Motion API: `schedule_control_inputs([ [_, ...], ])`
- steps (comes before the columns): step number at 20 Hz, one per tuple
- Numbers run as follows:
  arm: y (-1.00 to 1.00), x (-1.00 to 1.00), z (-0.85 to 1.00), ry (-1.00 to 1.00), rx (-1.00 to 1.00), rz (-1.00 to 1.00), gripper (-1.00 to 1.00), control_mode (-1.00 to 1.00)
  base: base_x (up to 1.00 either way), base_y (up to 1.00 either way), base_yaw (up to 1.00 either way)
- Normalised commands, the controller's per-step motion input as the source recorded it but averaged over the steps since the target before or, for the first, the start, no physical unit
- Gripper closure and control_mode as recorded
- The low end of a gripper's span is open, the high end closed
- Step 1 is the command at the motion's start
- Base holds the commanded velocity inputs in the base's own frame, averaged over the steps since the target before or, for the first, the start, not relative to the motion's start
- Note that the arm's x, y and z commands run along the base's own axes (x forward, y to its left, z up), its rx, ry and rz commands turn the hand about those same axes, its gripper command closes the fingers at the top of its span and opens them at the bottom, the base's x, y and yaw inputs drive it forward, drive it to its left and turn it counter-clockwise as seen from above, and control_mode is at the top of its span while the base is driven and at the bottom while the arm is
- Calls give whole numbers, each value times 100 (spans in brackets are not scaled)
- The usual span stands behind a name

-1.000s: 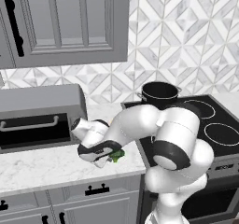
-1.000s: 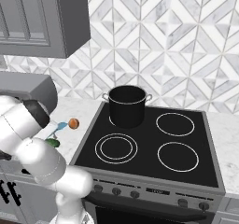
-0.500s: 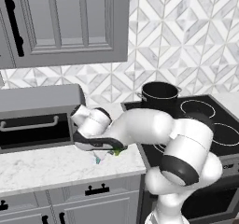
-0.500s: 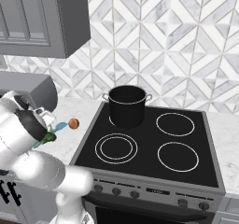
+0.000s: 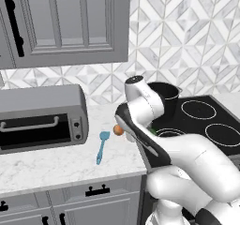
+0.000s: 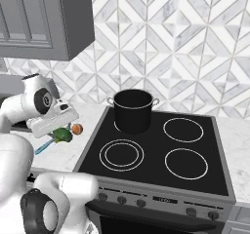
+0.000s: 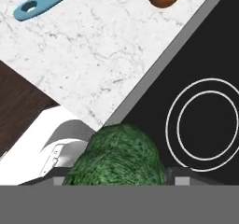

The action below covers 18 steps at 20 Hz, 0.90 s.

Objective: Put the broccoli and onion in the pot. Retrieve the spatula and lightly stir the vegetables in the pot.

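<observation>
Carrying the broccoli (image 6: 62, 135), the tool (image 6: 59, 130) hangs above the worktop (image 5: 56, 161) just beside the left edge of the cooktop (image 6: 156, 152), its fingers pinched on the floret; in the hand view the bumpy green crown (image 7: 119, 157) sits low between the tips, with the cooktop's near-left burner ring (image 7: 207, 120) beside it; the onion (image 5: 118, 130) rests on the worktop close to the cooktop's left edge, near the tool but apart from it; the spatula (image 5: 101, 146) lies flat on the worktop farther from the cooktop, between the onion and the toaster oven (image 5: 42, 118); the pot (image 6: 133, 110) stands on the cooktop's rear-left burner, its interior dark.
</observation>
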Motion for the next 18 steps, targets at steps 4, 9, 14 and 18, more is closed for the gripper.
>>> schedule_control_inputs([
  [4, -100, 0, 76, 0, 45, 0, 100, -100, 0, 0, 0],
  [9, -100, 18, 59, 3, 46, 0, 100, -100, 0, 0, 0],
  [14, -87, 61, 62, 3, 38, 0, 100, -100, 0, 0, 0],
  [18, -34, 64, 63, 0, 24, 0, 100, -100, 0, 0, 0],
])
